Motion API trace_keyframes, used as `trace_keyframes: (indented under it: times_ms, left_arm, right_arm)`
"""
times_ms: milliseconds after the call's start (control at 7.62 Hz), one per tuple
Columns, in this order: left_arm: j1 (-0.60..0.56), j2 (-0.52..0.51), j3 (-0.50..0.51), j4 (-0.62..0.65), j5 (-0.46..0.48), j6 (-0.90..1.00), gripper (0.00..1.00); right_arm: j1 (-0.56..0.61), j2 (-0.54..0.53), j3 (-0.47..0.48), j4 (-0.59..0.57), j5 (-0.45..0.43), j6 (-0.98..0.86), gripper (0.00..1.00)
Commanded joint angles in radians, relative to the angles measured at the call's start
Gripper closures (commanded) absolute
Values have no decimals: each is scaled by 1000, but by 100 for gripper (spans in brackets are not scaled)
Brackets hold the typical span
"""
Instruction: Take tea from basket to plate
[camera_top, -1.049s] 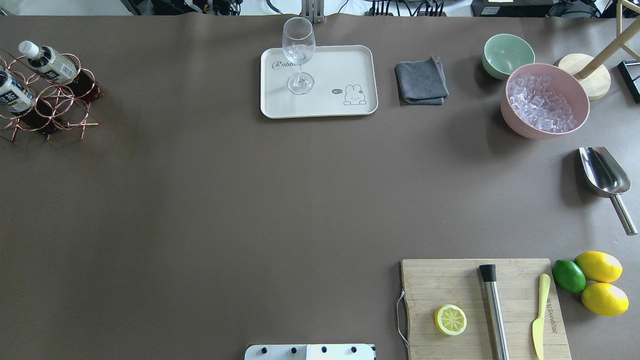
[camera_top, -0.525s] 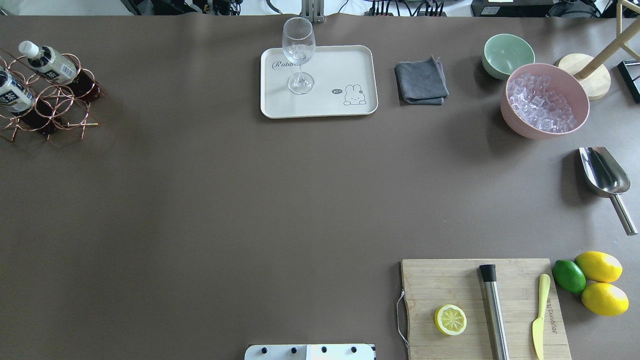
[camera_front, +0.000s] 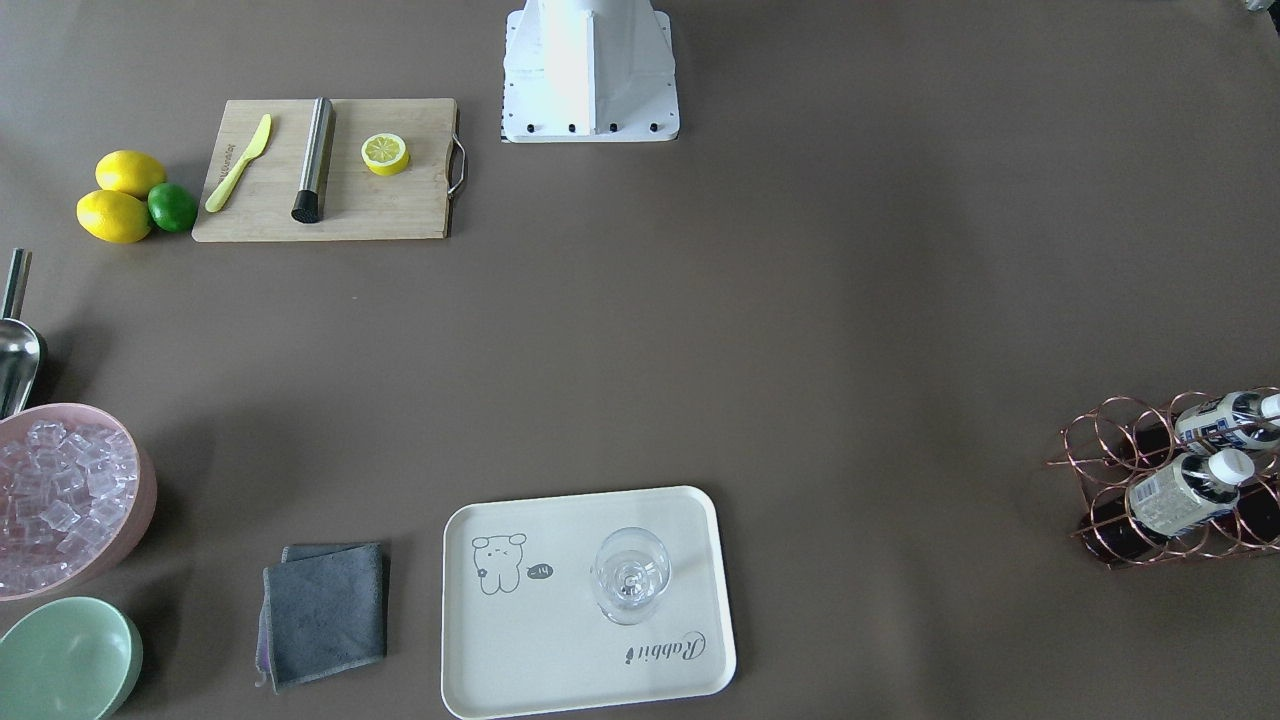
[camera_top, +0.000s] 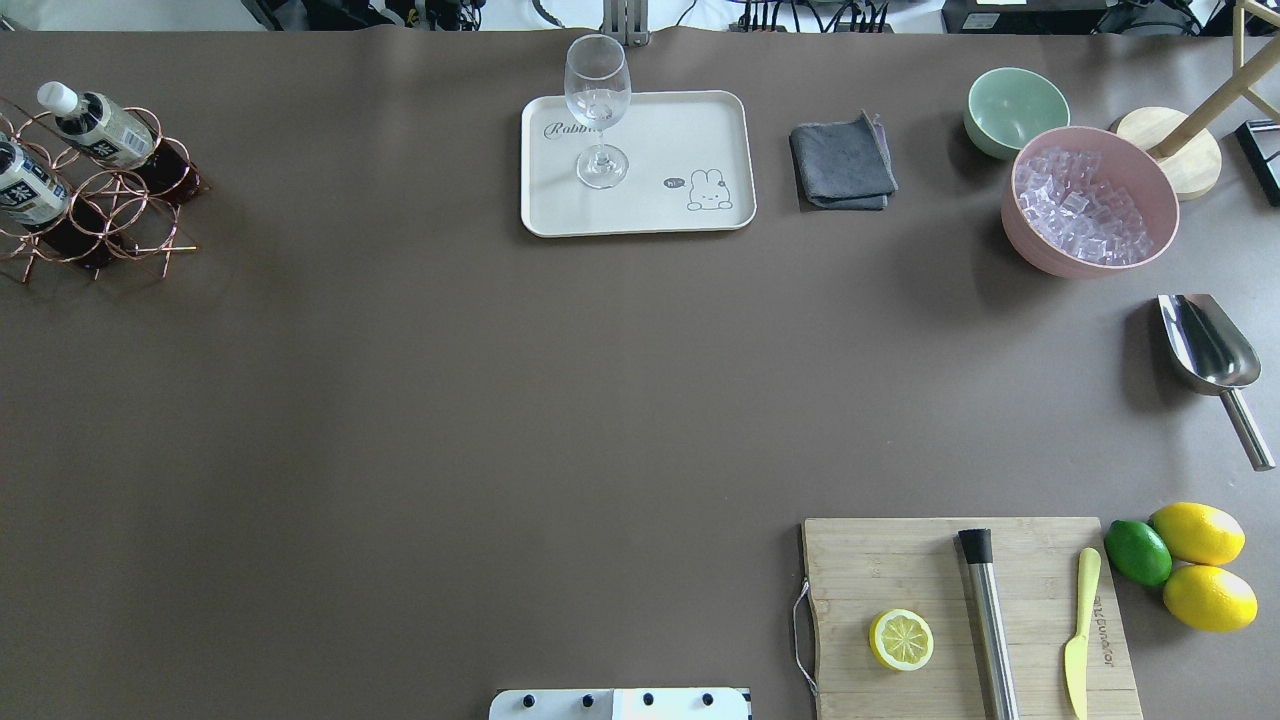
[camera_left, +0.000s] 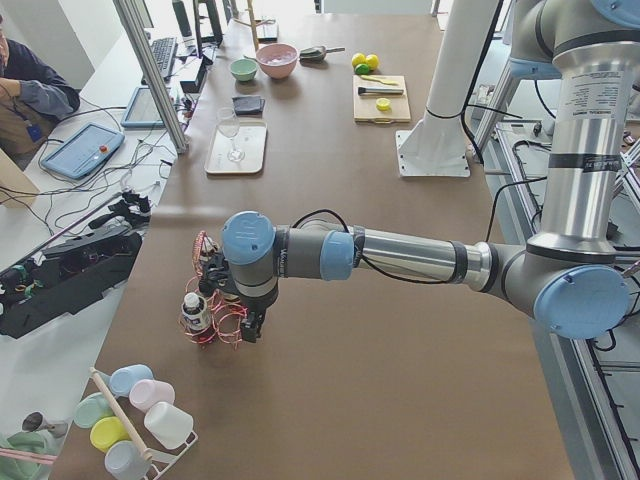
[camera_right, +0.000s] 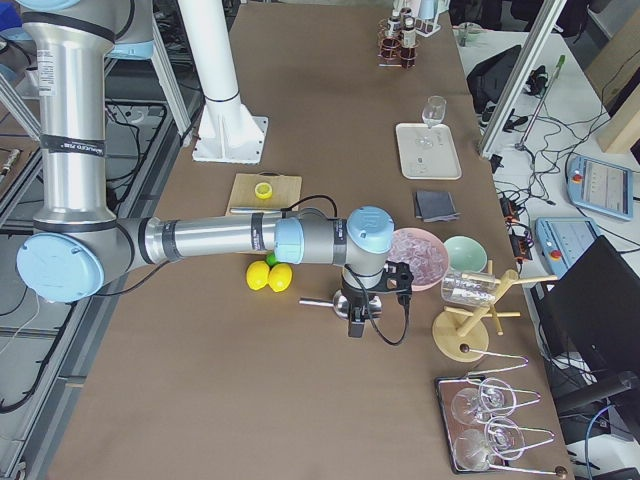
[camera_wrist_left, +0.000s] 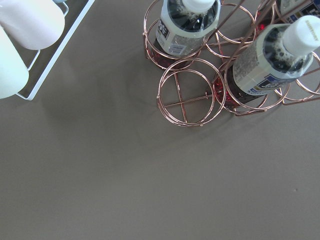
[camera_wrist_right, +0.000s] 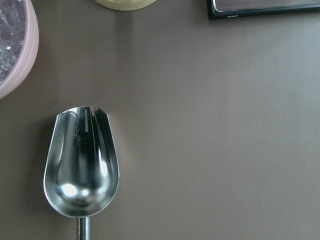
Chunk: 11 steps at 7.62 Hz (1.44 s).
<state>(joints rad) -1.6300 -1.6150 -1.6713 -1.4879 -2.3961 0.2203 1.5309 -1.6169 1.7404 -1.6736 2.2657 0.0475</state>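
Note:
Tea bottles with white caps and dark liquid, among them one (camera_top: 100, 125) and another (camera_top: 25, 190), stand in the copper wire basket (camera_top: 110, 215) at the table's far left. They also show in the front view (camera_front: 1170, 495) and in the left wrist view (camera_wrist_left: 270, 60). The cream plate (camera_top: 680, 130) with the rabbit print lies at the far middle and bears a clear wine glass (camera_top: 597, 100). My left gripper (camera_left: 247, 328) hangs right beside the basket (camera_left: 215, 325); I cannot tell whether it is open. My right gripper (camera_right: 355, 325) hangs over a steel scoop (camera_wrist_right: 82, 160); I cannot tell its state.
A grey cloth (camera_top: 842, 165), a green bowl (camera_top: 1015, 108) and a pink tub of ice (camera_top: 1090, 200) stand to the right of the plate. A cutting board (camera_top: 960, 610) with a lemon half, a muddler and a knife lies front right, with lemons and a lime (camera_top: 1138, 552) beside it.

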Motion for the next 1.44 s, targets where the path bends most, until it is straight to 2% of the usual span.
trace_keyframes:
  times_ms: [0,525,787,1311]
  left_arm:
    - [2,-55,1,5,5,239,2]
    - [-36,-117,2,6,3,750,3]
    - [-42,-143,-85,5,-3,849,3]
    - [25,-301,8,21,-8,918,2]
  right_arm:
    - [0,0,-1,0,0,0,0]
    - [0,0,1,0,0,0,0]
    - [0,0,1,0,0,0,0]
    - [0,0,1,0,0,0,0]
